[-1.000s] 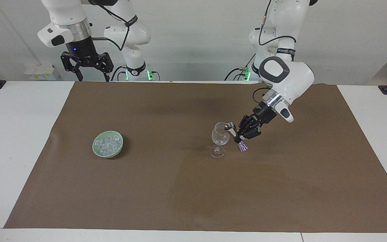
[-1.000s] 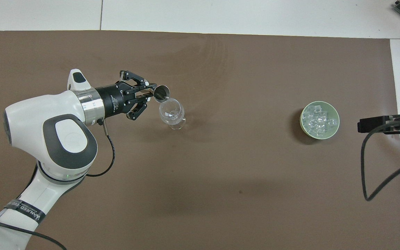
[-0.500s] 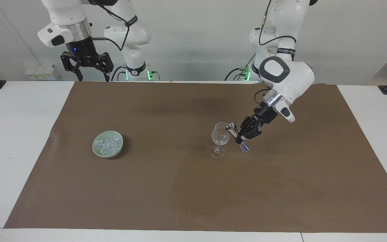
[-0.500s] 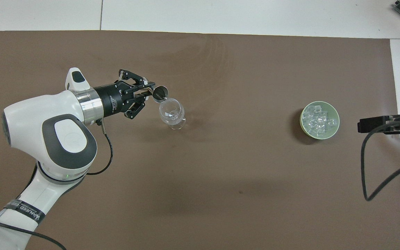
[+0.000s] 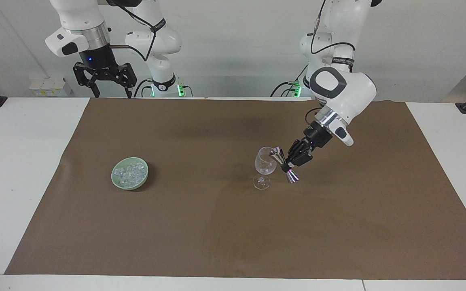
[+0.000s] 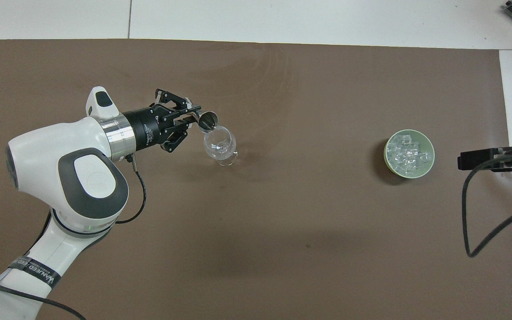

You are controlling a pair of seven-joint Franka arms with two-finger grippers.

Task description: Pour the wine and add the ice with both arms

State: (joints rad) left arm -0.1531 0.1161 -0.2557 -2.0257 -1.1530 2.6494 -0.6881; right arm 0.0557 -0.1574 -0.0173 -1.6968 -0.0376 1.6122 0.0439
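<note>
A clear wine glass (image 5: 264,163) (image 6: 219,144) stands upright on the brown mat. My left gripper (image 5: 287,163) (image 6: 192,118) is shut on a small metal jigger (image 5: 293,176) (image 6: 207,121), tilted with its mouth at the glass's rim. The wine is out of view; the glass looks clear. The ice (image 5: 130,171) (image 6: 408,152) is heaped in a pale green bowl (image 5: 115,180) (image 6: 387,155) toward the right arm's end of the table. My right gripper (image 5: 112,95) waits open, high over the mat's edge by its base, holding nothing.
The brown mat (image 5: 233,226) covers most of the white table (image 5: 14,161). A black fitting with a looping cable (image 6: 482,160) juts in beside the bowl in the overhead view.
My left arm's wrist has shifted slightly while the jigger stays tilted at the glass's rim. The right gripper has not moved. The glass and the bowl have not moved.
</note>
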